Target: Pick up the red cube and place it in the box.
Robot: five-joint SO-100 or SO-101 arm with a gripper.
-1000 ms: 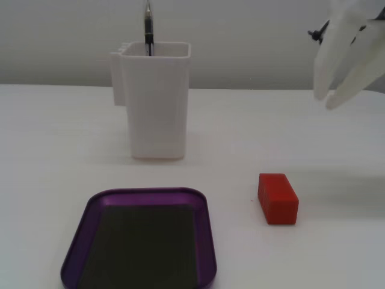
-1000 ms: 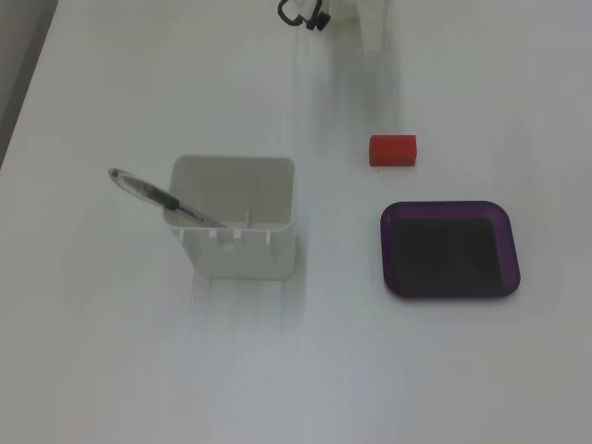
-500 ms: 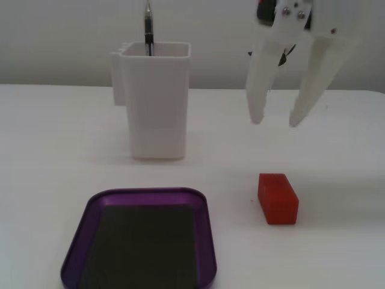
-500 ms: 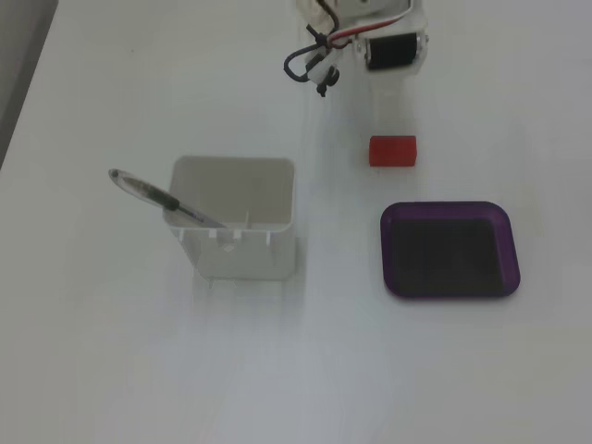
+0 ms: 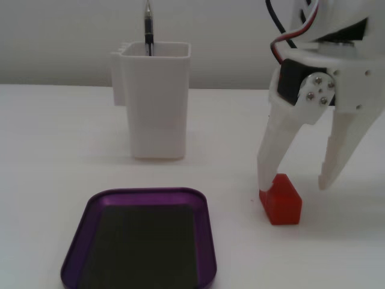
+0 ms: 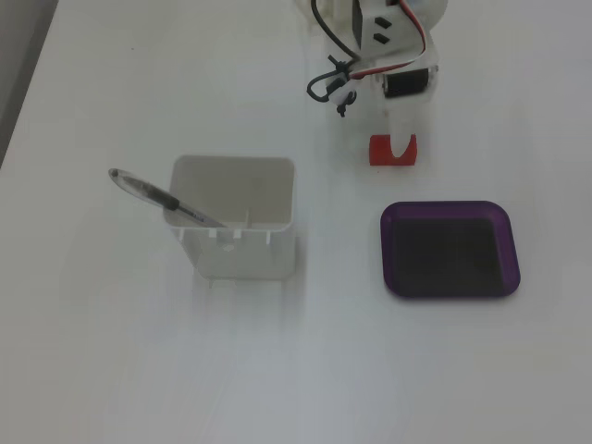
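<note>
Closest to the lens in a fixed view sits the box (image 5: 207, 241), a shallow purple tray with a dark floor, lying down and to the left of the gripper (image 5: 297, 179) in that view. Those white fingers (image 5: 277, 144) are spread apart, pointing down at the table (image 5: 60, 132), and they hold nothing. Between them, against the tip of the left finger, the red cube (image 5: 281, 201) rests on the tabletop, well clear of the box. Behind and to the left of the gripper stands a tall white container (image 5: 155, 102) with a pen (image 5: 148, 27) in it. From above, in another fixed view, the red cube (image 6: 380, 151) lies directly under the gripper (image 6: 403, 139), with the box (image 6: 450, 285) just below it and the white container (image 6: 233, 222) off to the left
</note>
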